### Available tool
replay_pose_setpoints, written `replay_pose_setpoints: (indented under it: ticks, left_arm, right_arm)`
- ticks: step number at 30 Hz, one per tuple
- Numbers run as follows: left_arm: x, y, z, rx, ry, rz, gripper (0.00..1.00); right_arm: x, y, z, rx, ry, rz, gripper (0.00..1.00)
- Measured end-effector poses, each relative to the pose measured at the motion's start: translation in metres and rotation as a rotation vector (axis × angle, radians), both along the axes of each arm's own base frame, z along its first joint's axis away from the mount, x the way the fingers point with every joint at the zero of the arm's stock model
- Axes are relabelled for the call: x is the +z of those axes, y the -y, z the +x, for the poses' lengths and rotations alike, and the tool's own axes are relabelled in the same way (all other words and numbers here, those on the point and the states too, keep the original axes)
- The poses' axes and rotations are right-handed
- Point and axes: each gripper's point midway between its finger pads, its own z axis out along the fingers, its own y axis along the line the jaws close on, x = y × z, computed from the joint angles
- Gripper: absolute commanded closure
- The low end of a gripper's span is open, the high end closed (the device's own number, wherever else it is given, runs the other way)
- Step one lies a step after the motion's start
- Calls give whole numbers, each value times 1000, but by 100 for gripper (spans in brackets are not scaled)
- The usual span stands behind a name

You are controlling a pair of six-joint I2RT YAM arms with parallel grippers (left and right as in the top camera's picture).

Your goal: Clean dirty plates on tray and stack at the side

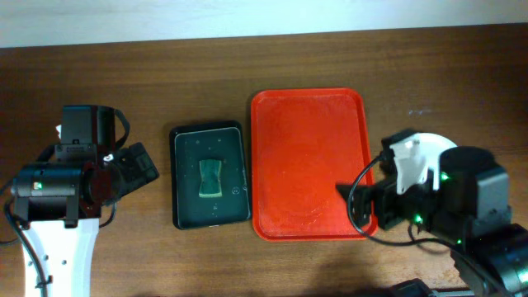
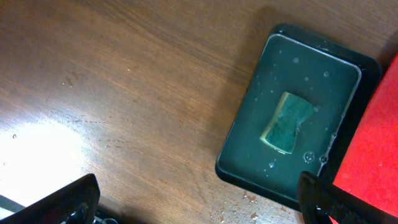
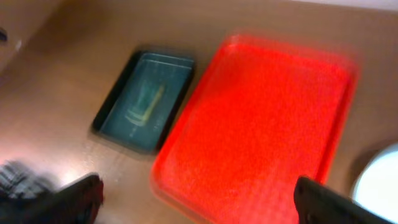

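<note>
The red tray (image 1: 307,157) lies in the middle of the table with nothing on it; it also shows in the right wrist view (image 3: 261,118). A white plate (image 1: 437,142) lies on the table to the right of the tray, mostly hidden under my right arm. Only its edge shows in the right wrist view (image 3: 380,174), so I cannot tell how many plates lie there. My right gripper (image 1: 356,202) (image 3: 199,208) is open and empty over the tray's near right corner. My left gripper (image 1: 139,167) (image 2: 199,208) is open and empty over bare table, left of the black tray.
A smaller black tray (image 1: 210,175) holding water and a green sponge (image 1: 210,176) sits just left of the red tray; it also shows in the left wrist view (image 2: 298,106). Water drops dot the wood near its front edge.
</note>
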Motion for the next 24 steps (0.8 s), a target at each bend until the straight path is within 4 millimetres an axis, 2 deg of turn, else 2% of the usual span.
replay_pose_setpoints:
  ticks: [3,6,9,12,13,15,18,20,22,24]
  left_arm:
    - [0,0,0,0,1,0,1]
    - [0,0,0,0,0,0,1]
    - [0,0,0,0,0,0,1]
    - [0,0,0,0,-2,0,1]
    - [0,0,0,-1,-2,0,1]
    - [0,0,0,0,-2,0,1]
    - [0,0,0,0,-2,0,1]
    - [0,0,0,0,-2,0,1]
    - [0,0,0,0,-2,0,1]
    - [0,0,0,0,-2,0,1]
  right_arm:
    - [24,6,0,42,235,-80,2]
    - [19,16,-21,56,357,-133,2]
    - [-10,34,-32,-4,415,-171,2]
    - [-48,52,-33,-95,411,-189,2]
    - [-67,59,-33,-134,406,-188,2]
    - [-89,63,-33,-170,413,-175,2]
    - [-105,63,-27,-188,459,-143,2]
    - [-113,63,-17,-201,492,-112,2]
    - [-130,63,-5,-214,490,-81,2]
    - [-134,62,6,-218,536,-60,2]
